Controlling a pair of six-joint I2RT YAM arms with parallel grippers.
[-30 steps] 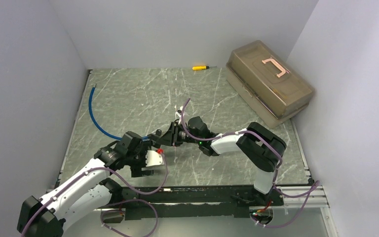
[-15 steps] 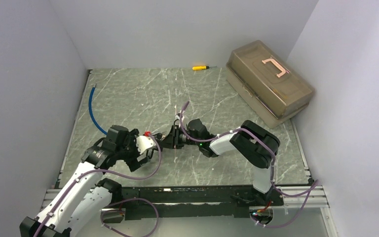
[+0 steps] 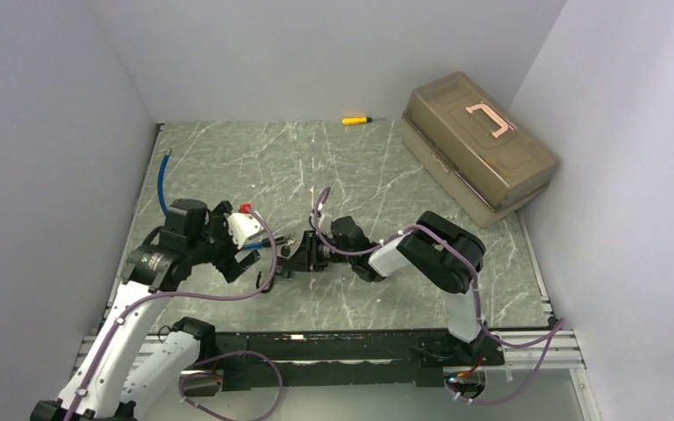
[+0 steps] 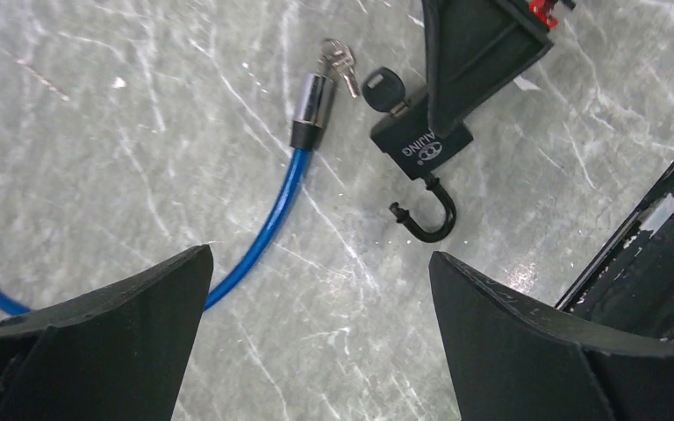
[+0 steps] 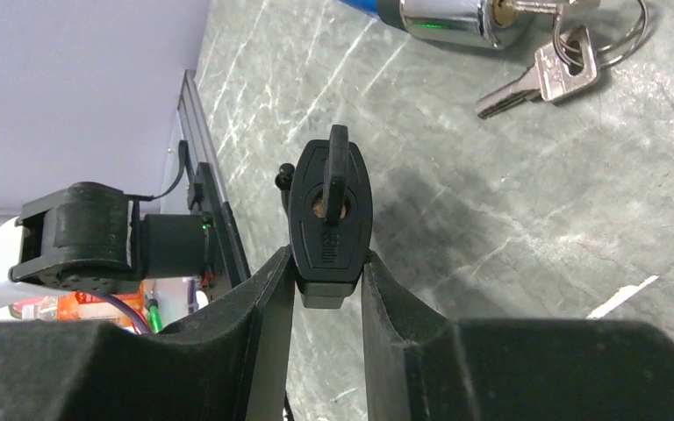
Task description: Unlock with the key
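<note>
**Black padlock with key in the keyway**

The small black padlock lies with its face up, showing a pale logo. The black-headed key sits pushed into the keyway at the body's bottom end. At the opposite end the curved shackle stands open, its hooked tip free.

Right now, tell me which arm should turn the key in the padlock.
Neither, the padlock is already unlocked. The right hand is shut on the padlock, steadying it, so it cannot turn anything. The left hand is open and empty close by, and the key sticks out clear of that grip.
</note>
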